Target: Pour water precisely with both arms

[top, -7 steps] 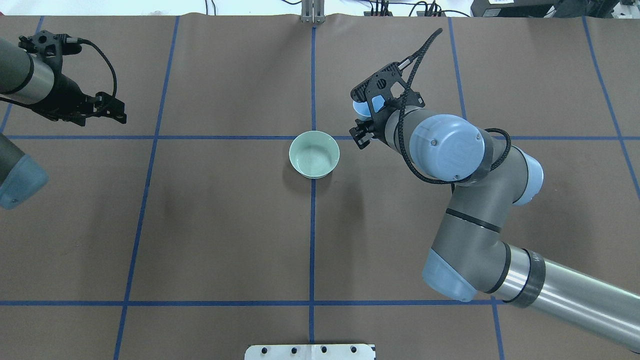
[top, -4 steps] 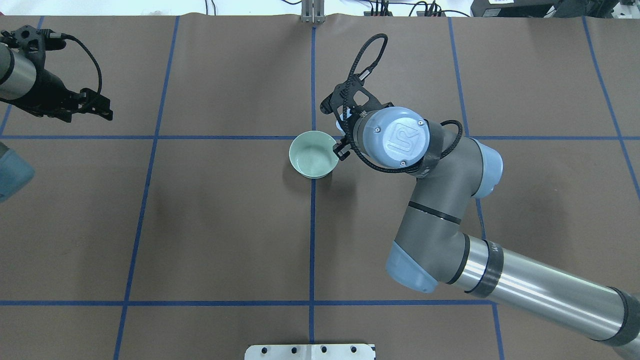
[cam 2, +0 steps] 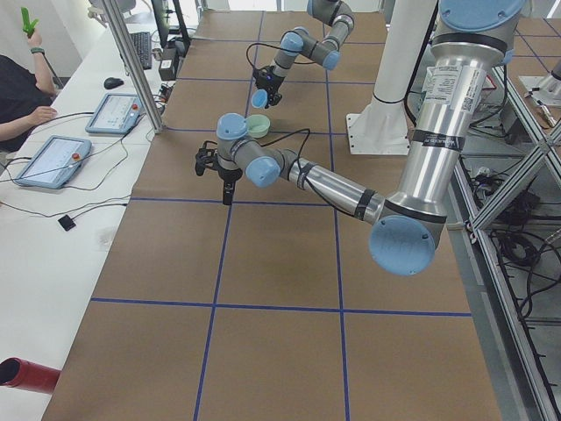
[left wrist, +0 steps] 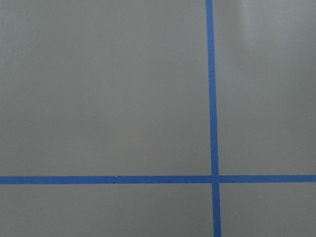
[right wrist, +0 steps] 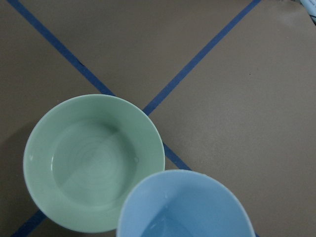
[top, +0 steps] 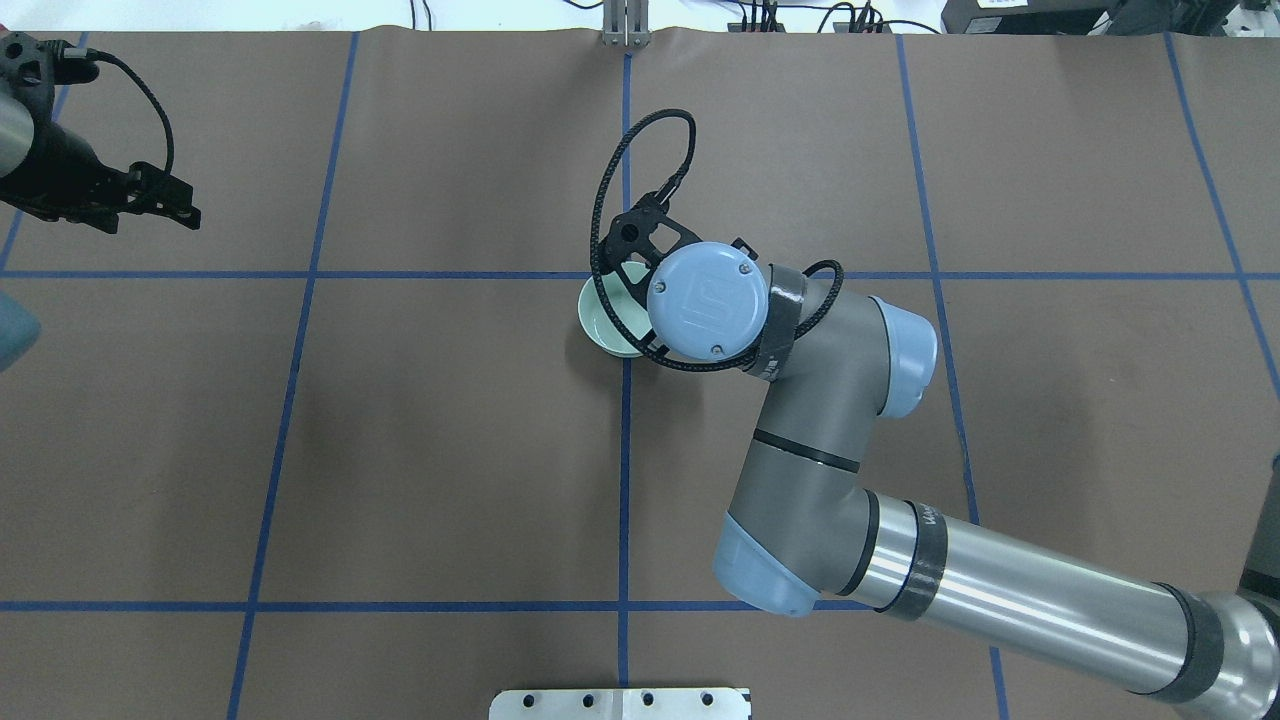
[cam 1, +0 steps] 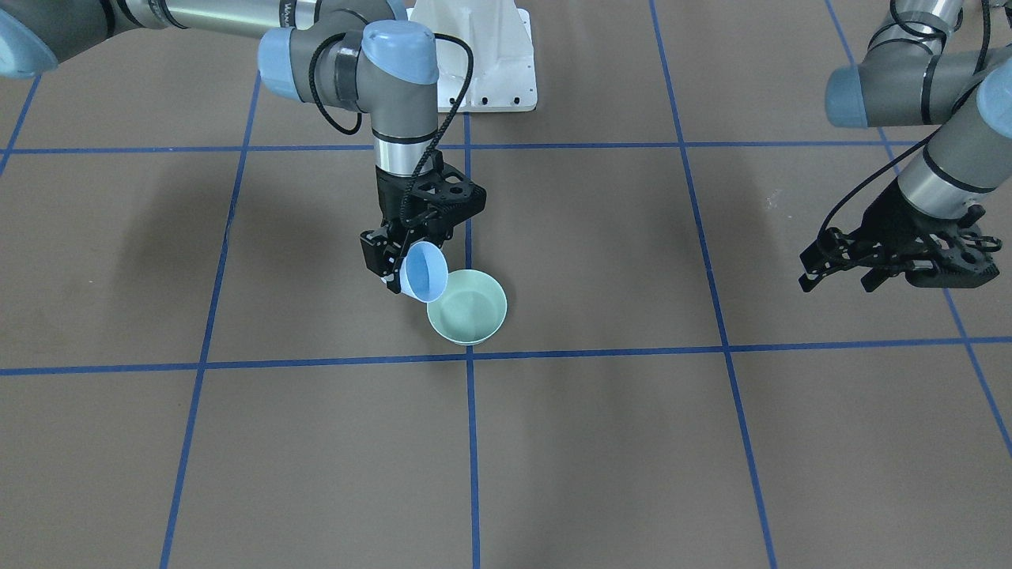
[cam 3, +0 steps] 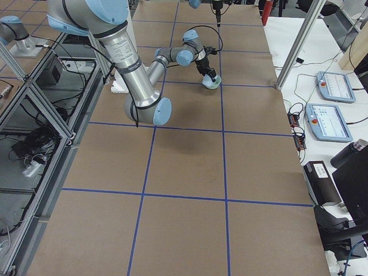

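Right arm (cam 1: 399, 95): you find it reaching over mid-bench, its wrist pointing down just beside the bowl.
Right pincer (cam 1: 393, 267): clamped on the wall of the blue cup.
Blue cup (cam 1: 424, 273): held off the bench and tilted, its mouth leaning toward the bowl. In your front view its rim overlaps the bowl's edge.
Green bowl (cam 1: 468, 308): upright on the bench, sitting on a blue tape line just beside a crossing.
Left arm (cam 1: 937, 178): well apart from the bowl, at the bench's left end.
Left pincer (cam 1: 838, 276): fingers apart, gripping nothing, hanging above bare bench.
Bench (cam 1: 711, 442): brown cover with a blue tape grid.
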